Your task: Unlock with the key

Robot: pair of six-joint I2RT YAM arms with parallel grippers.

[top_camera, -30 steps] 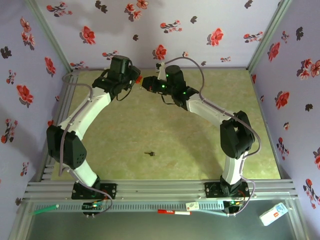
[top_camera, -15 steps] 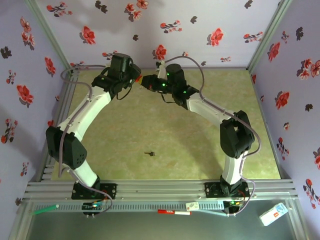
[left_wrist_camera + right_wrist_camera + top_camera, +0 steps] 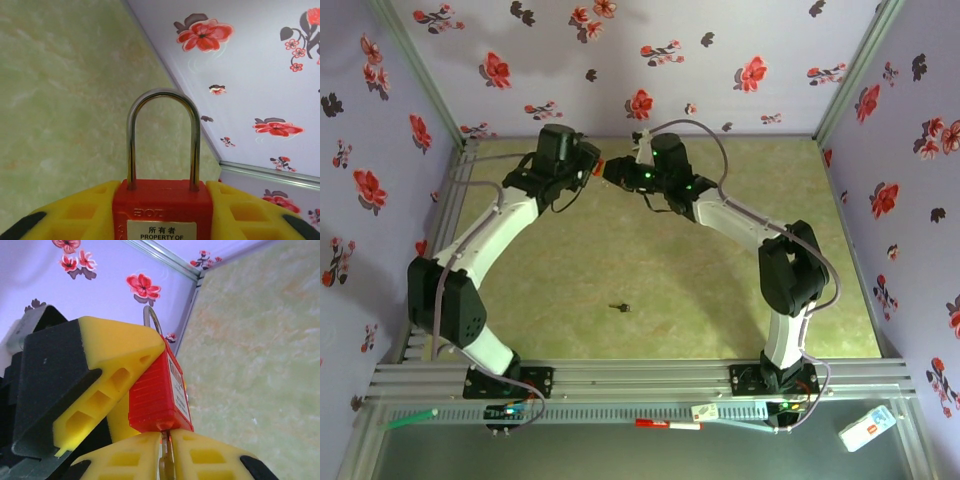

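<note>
The left arm's elbow had swung a little outward and nearer since a moment before. Its wrist had settled slightly lower in the overhead view, while the spot where the two grippers met at the far side of the table (image 3: 650, 250) had hardly shifted.

The left gripper (image 3: 162, 215) was clamped on a red padlock (image 3: 157, 395), its yellow fingers (image 3: 75, 215) pressed against both sides of the body. The steel shackle (image 3: 162, 100) stood clear of them with both legs seated in the body. A white label (image 3: 161, 231) with printed writing faced the left wrist camera.

The right gripper (image 3: 166, 440) sat level with the padlock, pointing mostly sideways at its base. The key (image 3: 164, 460) ran between the right gripper's two yellow fingers, and its thin metal blade went into the bottom of the padlock. Its head was hidden from me. The fingers stood very close on either side of the blade, but I could not tell whether they were pinching it or had just let go.

Seen from overhead, both arms arched inward and the red of the padlock showed between their tips, lifted off the mottled green surface. A loose key (image 3: 619, 307), small and dark, lay by itself on the table. It was well apart from both grippers, roughly midway between the two arms and toward the near side, and it lay where it had a second ago.
</note>
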